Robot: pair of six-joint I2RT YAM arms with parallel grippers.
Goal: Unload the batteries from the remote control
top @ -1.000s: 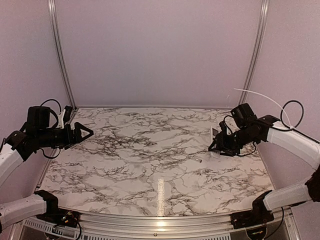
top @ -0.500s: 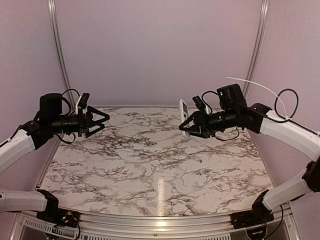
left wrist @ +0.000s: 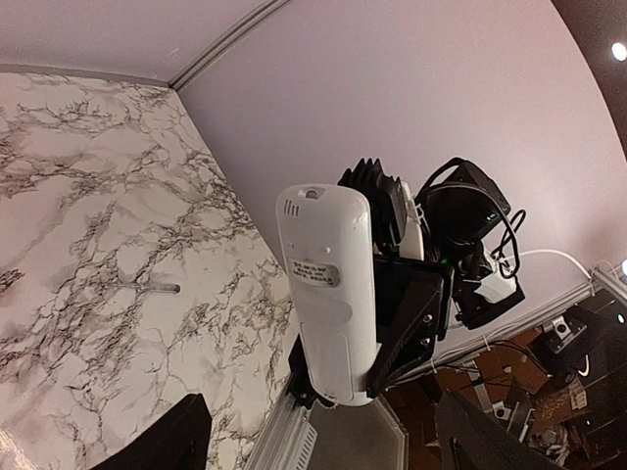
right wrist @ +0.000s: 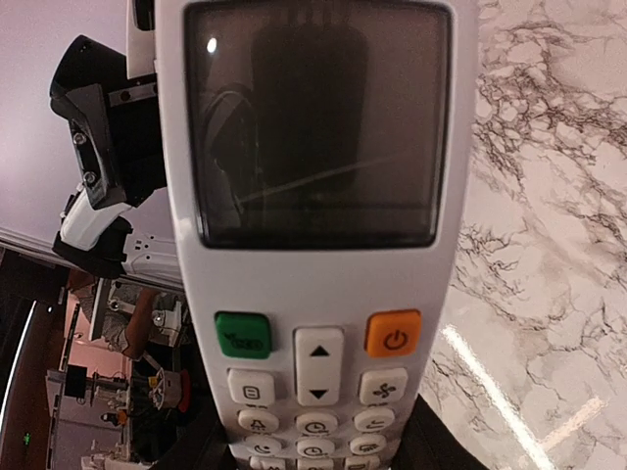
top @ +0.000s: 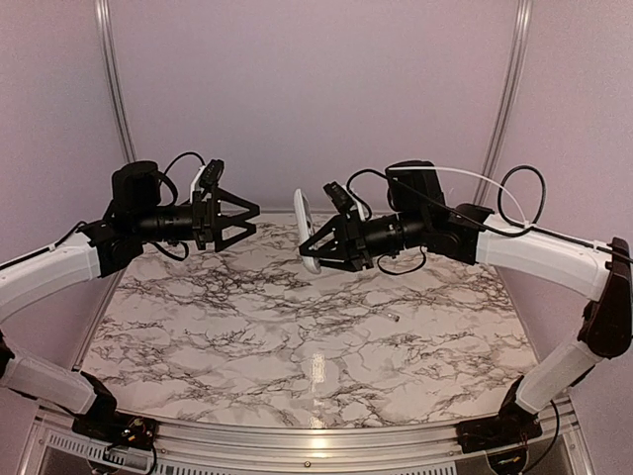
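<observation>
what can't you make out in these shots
Batteries: in no view; the remote control shell would hide any inside.
Thin object on the table: too small to identify, top view.
Remote's lowest buttons: cut by the bottom edge, right wrist view.
Right tool fingertips: mostly behind the remote, right wrist view.

You have the remote control (top: 306, 230) upright in the right gripper (top: 316, 240), above the table's (top: 227, 336) far middle. The left gripper (top: 252, 226) sits just left of it, apart, facing its back. A small slender piece (top: 393, 318) lies on the table, right of centre.
</observation>
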